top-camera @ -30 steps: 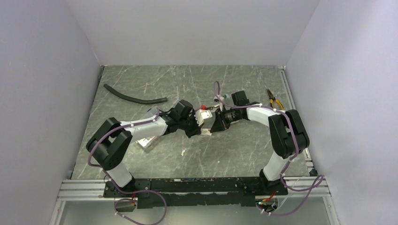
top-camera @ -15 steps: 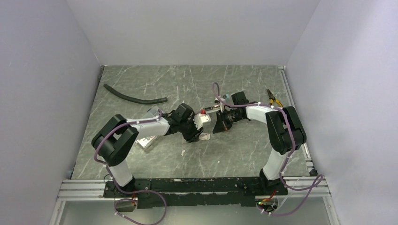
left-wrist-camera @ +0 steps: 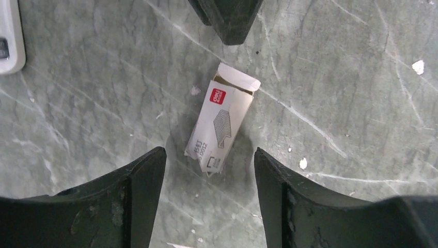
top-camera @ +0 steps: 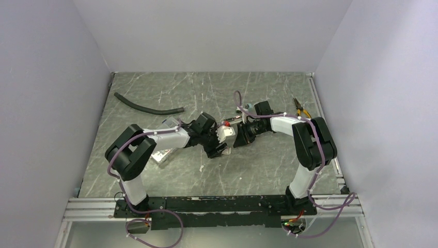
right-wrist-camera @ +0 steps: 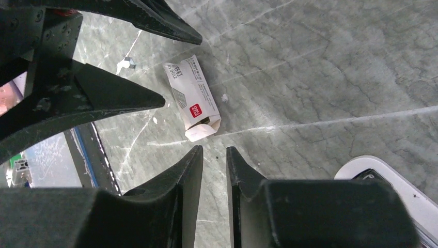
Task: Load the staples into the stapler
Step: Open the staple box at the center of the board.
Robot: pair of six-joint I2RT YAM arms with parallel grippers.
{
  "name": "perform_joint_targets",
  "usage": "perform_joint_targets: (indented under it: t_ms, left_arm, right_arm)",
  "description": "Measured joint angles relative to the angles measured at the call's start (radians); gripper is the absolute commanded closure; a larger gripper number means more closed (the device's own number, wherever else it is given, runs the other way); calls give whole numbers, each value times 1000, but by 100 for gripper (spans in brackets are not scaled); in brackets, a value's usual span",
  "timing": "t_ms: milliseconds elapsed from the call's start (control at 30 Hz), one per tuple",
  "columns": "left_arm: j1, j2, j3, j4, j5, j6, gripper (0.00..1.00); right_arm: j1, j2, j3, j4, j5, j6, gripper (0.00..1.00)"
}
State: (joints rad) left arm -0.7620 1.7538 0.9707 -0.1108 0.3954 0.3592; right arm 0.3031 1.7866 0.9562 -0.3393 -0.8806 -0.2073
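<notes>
As the staples [left-wrist-camera: 221, 125] lie lengthwise tool-to-tool, open flap toward right tool [right-wrist-camera: 214, 153] | left tool [left-wrist-camera: 209, 156] spread, empty | right ajar, empty

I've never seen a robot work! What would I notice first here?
Probably the left gripper and right gripper facing nose to nose in the middle. On the table between the left one's open fingers lies a tiny white staple box with a red mark, one end flap open.
</notes>
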Motion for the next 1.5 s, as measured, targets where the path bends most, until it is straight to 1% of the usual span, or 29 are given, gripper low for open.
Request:
perform_joint_targets:
  t_ms: [133, 233, 367, 433, 500, 600, 733, 933, 1067, 1233, 1333, 1433, 1500]
  left_arm:
    - [-7, 34, 12, 18, 3, 53, 29]
    - [-14, 43, 13, 38, 8, 89, 33]
    - [-24, 48, 13, 49, 16, 107, 45]
    - [-27, 51, 13, 54, 24, 107, 54]
    - [-29, 55, 13, 65, 24, 96, 61]
    - [-29, 56, -2, 107, 8, 61, 68]
    - [-30, 46, -42, 190, -27, -12, 70]
    - [-34, 42, -64, 249, -69, -90, 70]
    - [-34, 42, -71, 268, -84, -111, 69]
    - [-34, 42, -74, 273, -89, -119, 69]
    - [-34, 42, -74, 274, -89, -119, 69]
    - [-35, 42, -74, 275, -91, -119, 69]
    - [-35, 42, -75, 276, -92, -119, 69]
  right_arm:
    - [0, -1, -3, 4, 9, 17, 67]
    - [1, -5, -10, 11, 12, 29, 66]
    - [2, -18, -19, 17, 13, 47, 65]
    - [2, -21, -19, 23, 13, 59, 63]
    - [2, -21, -19, 34, 13, 77, 62]
    - [2, -21, -19, 48, 13, 108, 58]
    - [2, -21, -20, 72, 17, 152, 54]
    - [11, -3, -20, 105, 47, 188, 52]
    - [35, 13, -20, 111, 91, 198, 51]
    - [59, 25, -16, 132, 95, 225, 52]
    - [61, 34, -8, 139, 95, 234, 55]
    - [61, 39, -7, 143, 95, 237, 61]
    - [61, 42, -7, 146, 98, 237, 66]
